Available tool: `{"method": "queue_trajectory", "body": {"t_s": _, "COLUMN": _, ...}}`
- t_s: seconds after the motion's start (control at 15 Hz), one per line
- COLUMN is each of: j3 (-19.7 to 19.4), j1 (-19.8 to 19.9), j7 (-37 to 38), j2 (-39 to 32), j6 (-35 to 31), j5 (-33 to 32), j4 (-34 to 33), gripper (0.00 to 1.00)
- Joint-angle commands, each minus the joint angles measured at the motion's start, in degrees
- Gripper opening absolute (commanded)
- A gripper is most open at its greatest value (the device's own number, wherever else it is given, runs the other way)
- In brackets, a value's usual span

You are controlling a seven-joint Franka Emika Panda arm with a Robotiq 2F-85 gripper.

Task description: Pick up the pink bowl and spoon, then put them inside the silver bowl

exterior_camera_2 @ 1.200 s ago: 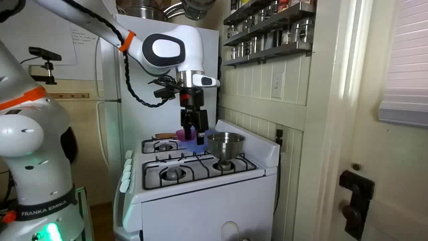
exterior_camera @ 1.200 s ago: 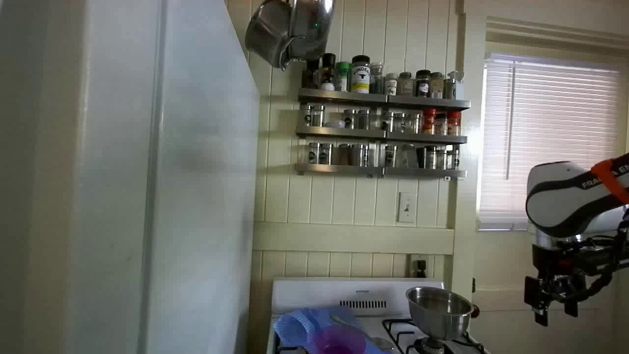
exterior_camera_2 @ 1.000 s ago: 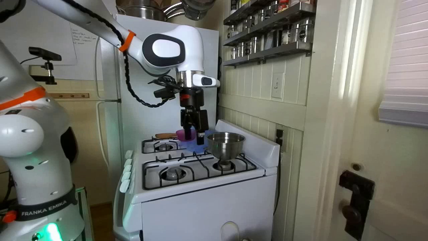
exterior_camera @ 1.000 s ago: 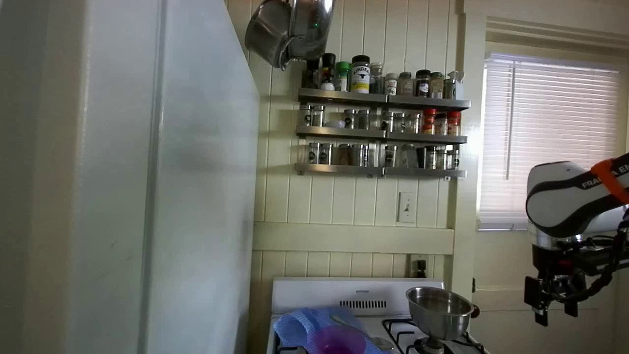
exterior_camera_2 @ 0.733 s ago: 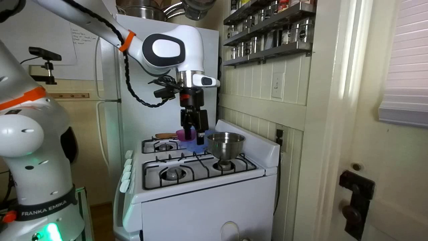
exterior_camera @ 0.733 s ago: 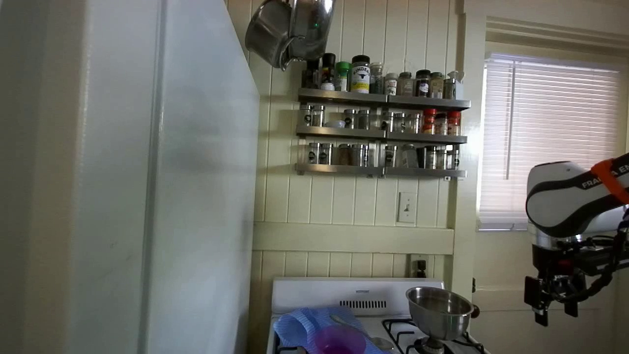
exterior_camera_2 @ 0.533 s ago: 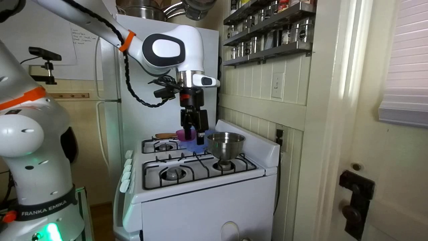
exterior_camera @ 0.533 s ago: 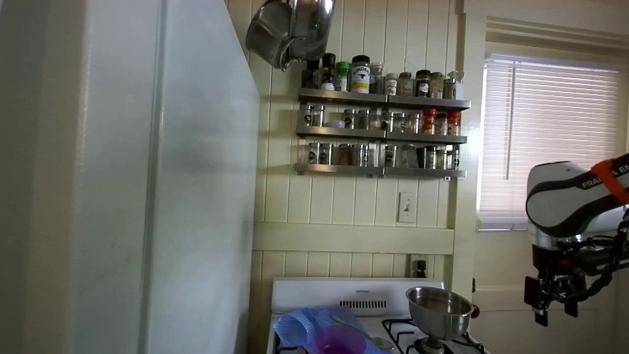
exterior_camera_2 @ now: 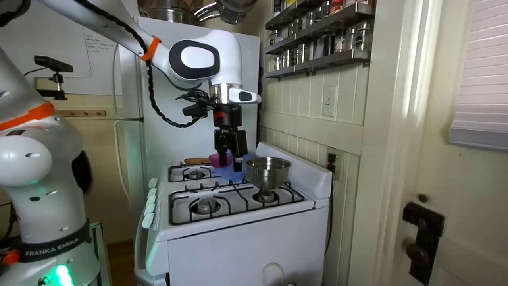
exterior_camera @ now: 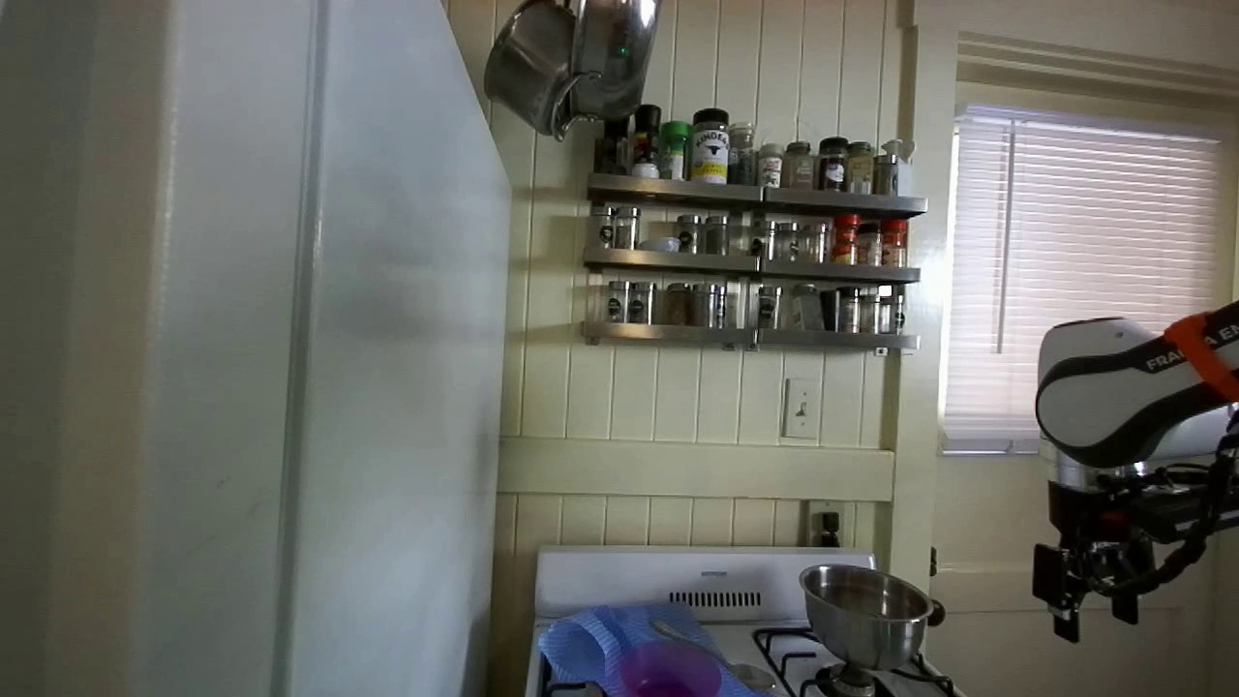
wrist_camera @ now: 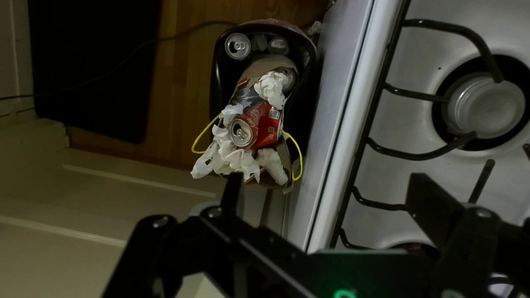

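- On the stove (exterior_camera_2: pixel 246 246), toward the fridge (exterior_camera_2: pixel 174 139) end: pink bowl (exterior_camera: pixel 670 670) on a rumpled blue cloth (exterior_camera: pixel 586 647).
- Spoon (exterior_camera: pixel 753 677) slantwise on the same cloth, just beside the pink bowl; whether they touch, cannot tell.
- Silver bowl (exterior_camera: pixel 861 624) upright over a back burner (exterior_camera_2: pixel 266 196), right of the cloth in both exterior views. Floor of its inside hidden.
- Gripper (wrist_camera: pixel 327 186) points down, clear of both bowls. Jaws spread wide, nothing held.
- In an exterior view the gripper covers part of the pink bowl, by line of sight only.
- Wrist view: stove edge runs between the jaws. Burner cap (wrist_camera: pixel 488 105) and black grate (wrist_camera: pixel 414 156) to the right; bin (wrist_camera: pixel 216 78) below to the left, cans (wrist_camera: pixel 237 46) inside, red can (wrist_camera: pixel 261 120) and crumpled white paper (wrist_camera: pixel 271 89) on top.
- Left of the pink bowl in an exterior view: a brown thing (exterior_camera_2: pixel 197 161), too small to name.
- On the wall (exterior_camera: pixel 634 397): three tiers of metal shelves (exterior_camera: pixel 673 192) lined with jars (exterior_camera: pixel 710 145); metal pots (exterior_camera: pixel 615 58) higher, to their left.
- White arm (exterior_camera: pixel 1094 392) at the right edge in an exterior view, orange band (exterior_camera: pixel 1200 356) round it.
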State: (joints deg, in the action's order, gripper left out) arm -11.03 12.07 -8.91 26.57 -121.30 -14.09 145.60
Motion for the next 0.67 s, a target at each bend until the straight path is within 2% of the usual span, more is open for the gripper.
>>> {"method": "queue_trajectory", "body": {"t_s": 0.0, "j3": -0.03, "j1": -0.04, "j7": 0.00, "j2": -0.01, "j6": 0.11, "j5": 0.00, "j4": -0.08, "gripper": 1.00}}
{"method": "queue_trajectory", "body": {"t_s": 0.27, "j3": -0.03, "j1": -0.04, "j7": 0.00, "j2": -0.01, "j6": 0.11, "j5": 0.00, "j4": -0.08, "gripper": 1.00}}
{"method": "queue_trajectory", "body": {"t_s": 0.47, "j3": 1.31, "j1": -1.57, "j7": 1.11, "j2": -0.23, "j6": -0.03, "j5": 1.51, "j4": -0.87, "gripper": 1.00}}
{"method": "queue_trajectory", "body": {"t_s": 0.6, "j3": 3.25, "j1": -2.63, "j7": 4.56, "j2": -0.34, "j6": -0.17, "j5": 2.80, "j4": -1.46, "gripper": 1.00}}
